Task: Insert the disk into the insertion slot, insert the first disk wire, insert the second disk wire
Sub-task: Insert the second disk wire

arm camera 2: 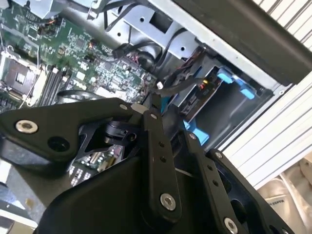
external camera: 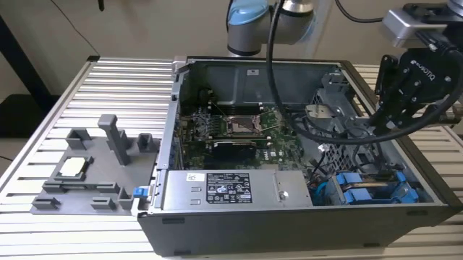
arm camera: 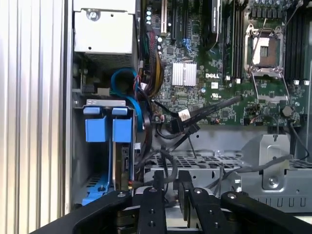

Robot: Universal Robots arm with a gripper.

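The gripper (external camera: 382, 125) hangs inside the open computer case (external camera: 289, 233), over the drive cage. It is slightly open, with nothing to be seen between its fingers, though dark cables crowd the space around its tip in both wrist views.

The disk (arm camera: 123, 146) sits in its blue frame, already pushed down into the slot (arm camera: 108, 103). It is below the gripper and just to one side of it, next to a second blue frame. So the seating looks done, and the wires seem to be the work in hand.

A black wire (arm camera: 184, 115) with a white tag and a dark plug lies loose beyond the gripper's tip, over the edge of the circuit board (arm camera: 195, 58) and apart from the disk. A blue cable (arm camera: 122, 80) loops farther off, toward the silver box (arm camera: 105, 29).

To do this step well, the wire probably wants holding close behind the plug, so it cannot swing or twist. The plug should be squared to the socket on the end of the disk nearest the gripper, then pushed straight along the socket's line. The neighbouring cables lie close and could snag, so a slow, narrow path between them looks safest.
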